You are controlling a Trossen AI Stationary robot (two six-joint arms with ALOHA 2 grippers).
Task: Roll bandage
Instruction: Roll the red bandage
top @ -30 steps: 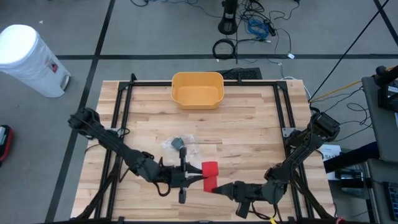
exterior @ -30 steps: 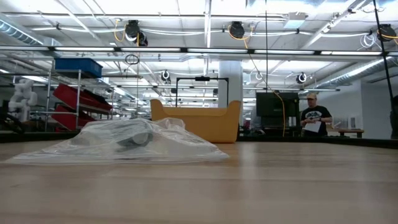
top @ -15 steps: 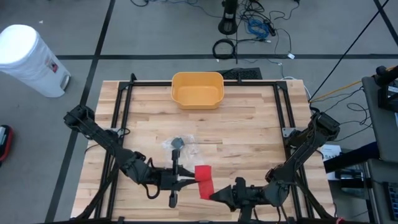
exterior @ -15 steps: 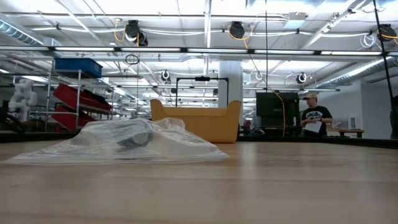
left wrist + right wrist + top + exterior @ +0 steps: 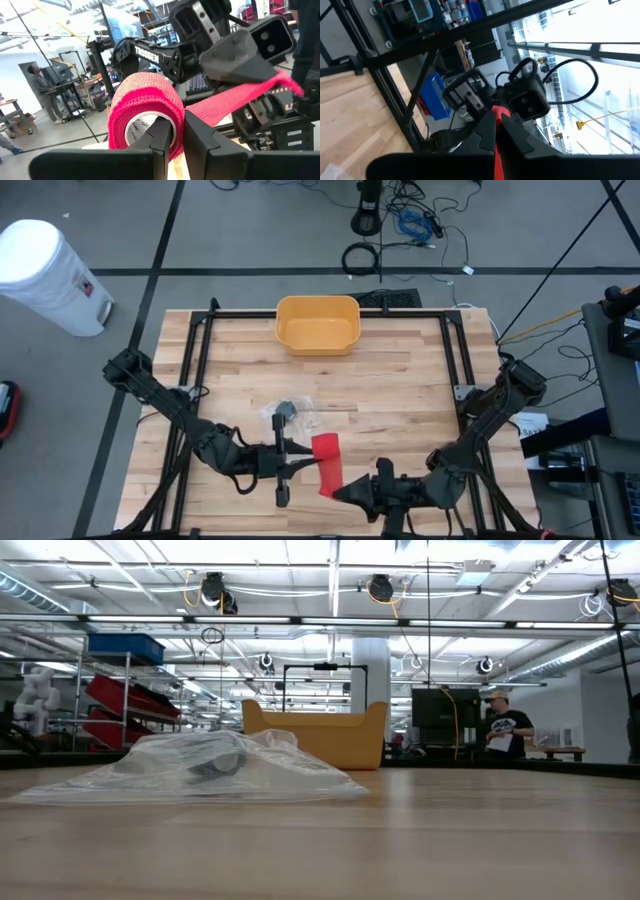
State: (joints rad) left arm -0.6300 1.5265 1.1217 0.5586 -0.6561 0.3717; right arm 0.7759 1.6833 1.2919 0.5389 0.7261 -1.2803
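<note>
Left wrist view alone shows the left gripper [image 5: 172, 131] clamping the red bandage roll's [image 5: 142, 107] wall, its tail apparently pinched by the clenched right gripper [image 5: 338, 493] near the table's [image 5: 400, 395] front edge.

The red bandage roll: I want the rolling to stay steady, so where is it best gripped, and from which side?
Grip the red bandage roll through its wall: one finger inside the hollow core, one on the outer wrap, coming in along the core's open end. The left gripper already holds it so. That probably leaves the loose tail free for the right gripper, shut on its far end.
</note>
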